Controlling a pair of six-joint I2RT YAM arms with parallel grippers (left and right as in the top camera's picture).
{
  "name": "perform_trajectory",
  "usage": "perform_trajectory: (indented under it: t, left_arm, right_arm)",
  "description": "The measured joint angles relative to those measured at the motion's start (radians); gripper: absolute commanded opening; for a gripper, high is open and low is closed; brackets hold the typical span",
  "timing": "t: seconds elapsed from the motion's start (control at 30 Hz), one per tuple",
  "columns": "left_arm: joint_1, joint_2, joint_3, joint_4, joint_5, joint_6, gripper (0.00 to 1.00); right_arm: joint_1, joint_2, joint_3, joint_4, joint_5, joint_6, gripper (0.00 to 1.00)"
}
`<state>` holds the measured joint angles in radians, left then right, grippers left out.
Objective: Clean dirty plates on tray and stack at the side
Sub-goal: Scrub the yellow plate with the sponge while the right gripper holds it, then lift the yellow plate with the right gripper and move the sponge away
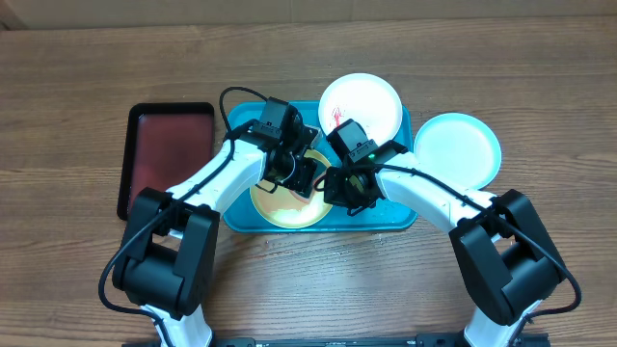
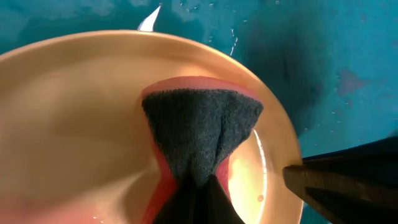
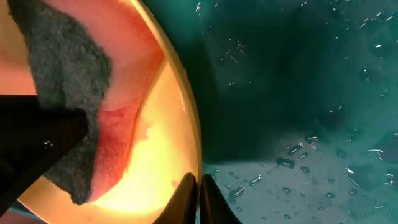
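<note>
The yellow-green plate (image 1: 280, 207) lies at the front of the turquoise tray (image 1: 400, 220). My left gripper (image 2: 199, 202) is shut on a sponge (image 2: 199, 127), dark grey on one face and red on the other, and presses it onto that plate (image 2: 74, 124). On the plate's right rim (image 3: 189, 149) my right gripper (image 3: 199, 196) is shut, one finger on each side of the edge. A white plate (image 1: 360, 104) with a red smear sits at the tray's back right. The light blue plate (image 1: 459, 146) rests on the table to the right of the tray.
A black tray with a dark red inside (image 1: 169, 154) lies on the wooden table left of the turquoise tray. Water drops cover the tray floor (image 3: 311, 162). Both arms cross over the tray's front half.
</note>
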<state>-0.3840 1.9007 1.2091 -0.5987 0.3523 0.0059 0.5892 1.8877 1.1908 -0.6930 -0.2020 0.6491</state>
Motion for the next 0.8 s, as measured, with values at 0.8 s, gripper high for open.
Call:
perform_trajectory:
  t: [0.8]
  left_arm:
    - [0.207, 0.002, 0.274, -0.472, -0.330, -0.305, 0.04]
  right_arm:
    - [-0.010, -0.024, 0.071, -0.207, 0.055, -0.061, 0.04]
